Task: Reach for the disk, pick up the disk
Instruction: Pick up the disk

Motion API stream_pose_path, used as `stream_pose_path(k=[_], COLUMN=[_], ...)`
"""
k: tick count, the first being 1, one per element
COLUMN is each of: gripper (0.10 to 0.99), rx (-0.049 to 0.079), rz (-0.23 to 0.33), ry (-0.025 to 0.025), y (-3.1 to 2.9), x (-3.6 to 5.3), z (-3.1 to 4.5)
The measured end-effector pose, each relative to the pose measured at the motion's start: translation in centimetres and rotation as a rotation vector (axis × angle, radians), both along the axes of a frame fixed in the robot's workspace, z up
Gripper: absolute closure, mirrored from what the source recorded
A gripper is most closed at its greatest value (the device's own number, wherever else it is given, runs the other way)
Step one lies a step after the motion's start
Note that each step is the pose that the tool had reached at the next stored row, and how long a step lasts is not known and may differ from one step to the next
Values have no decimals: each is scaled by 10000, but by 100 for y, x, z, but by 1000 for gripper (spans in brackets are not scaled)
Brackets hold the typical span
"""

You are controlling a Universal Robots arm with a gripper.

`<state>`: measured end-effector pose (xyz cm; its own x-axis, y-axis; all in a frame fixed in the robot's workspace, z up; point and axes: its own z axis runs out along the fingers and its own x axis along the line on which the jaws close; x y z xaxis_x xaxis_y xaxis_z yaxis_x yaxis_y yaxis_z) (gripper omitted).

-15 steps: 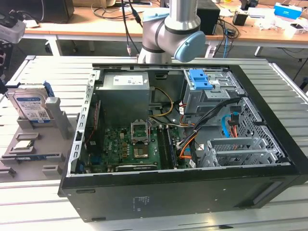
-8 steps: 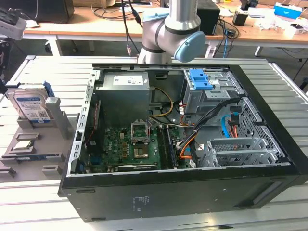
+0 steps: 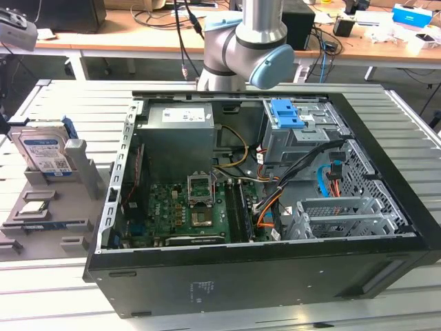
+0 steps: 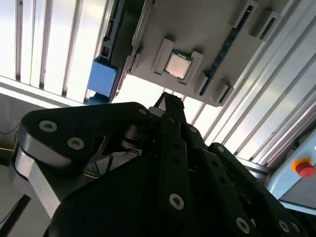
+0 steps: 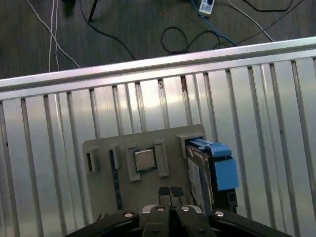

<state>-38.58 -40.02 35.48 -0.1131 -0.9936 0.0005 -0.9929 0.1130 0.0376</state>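
Note:
The disk (image 3: 44,149) is a silver hard drive with a blue-and-white label and blue side rails. It stands on edge in a grey holder (image 3: 76,181) at the exterior view's left, beside the computer case. From high above in the first wrist view, the disk (image 5: 202,170) shows edge-on with its blue rail (image 5: 225,170) at one end of the holder (image 5: 101,170). My gripper (image 5: 170,191) hangs well above the holder with its fingertips together and nothing between them. In the second wrist view the gripper (image 4: 170,102) points toward the holder (image 4: 212,29), and the disk's blue rail (image 4: 102,79) lies off to one side.
A square silver chip (image 5: 145,159) sits in the holder's middle slot. An open black computer case (image 3: 262,276) with a blue drive-cage latch (image 3: 286,114) fills the slatted metal table (image 3: 55,289). My arm's joints (image 3: 244,48) rise behind the case. Desks with cables stand beyond.

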Motion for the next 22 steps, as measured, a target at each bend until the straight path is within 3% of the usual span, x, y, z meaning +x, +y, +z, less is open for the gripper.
stream_pose_path(k=[2,6,12,18,22], gripper=[980,980,973,604,604], rx=[0,1,0,0,1], rz=[782,1750,1790,1806,1809], ry=[0,0,0,0,0], y=[0,0,0,0,49], x=[0,0,0,0,0], z=[0,0,0,0,0])
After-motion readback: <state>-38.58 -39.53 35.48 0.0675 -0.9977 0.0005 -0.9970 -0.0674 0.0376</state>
